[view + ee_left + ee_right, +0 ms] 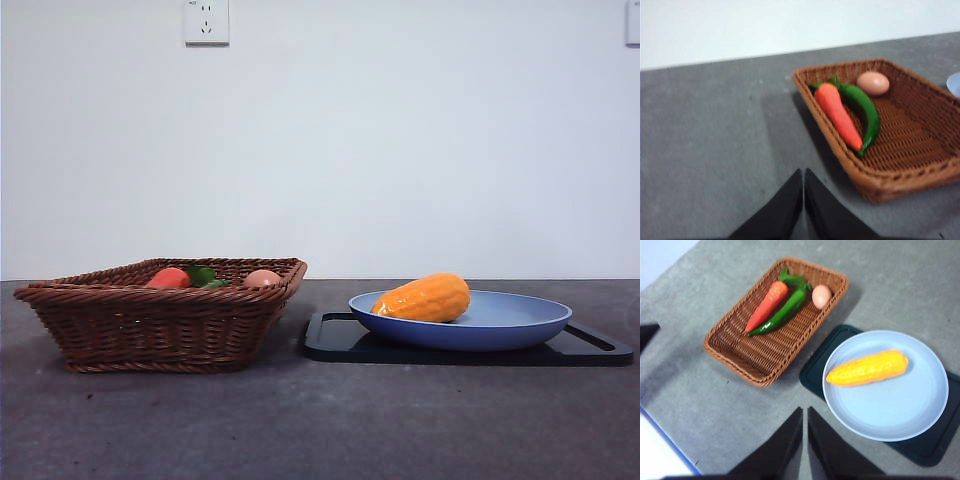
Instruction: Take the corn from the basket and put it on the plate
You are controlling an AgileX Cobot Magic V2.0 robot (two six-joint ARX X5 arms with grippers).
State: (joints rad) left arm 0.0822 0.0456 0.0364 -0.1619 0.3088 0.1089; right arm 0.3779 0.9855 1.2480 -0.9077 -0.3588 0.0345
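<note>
From my seat, starting at the left of the front view, the basket (165, 315) sits on the grey table (300, 430) and now holds only a carrot (767, 305), a green pepper (782, 314) and a pale egg (821, 296). Just beside it to the right lies a black tray (340, 338) carrying the plate (520, 325), and the corn (425, 298) lies on its side inside that plate, toward the basket-side rim, so I judge the placing done. The left gripper (803, 197) hangs above bare table beside the basket, its jaws pressed together with nothing between them; the right gripper (805, 435) is high over the table near the plate's edge, jaws likewise closed and empty. If I had to re-grip the corn, I would expect it to be light, stiff and rather slippery given its glossy skin, prone to rolling; I would pinch across its thick middle, jaws square to its length.
</note>
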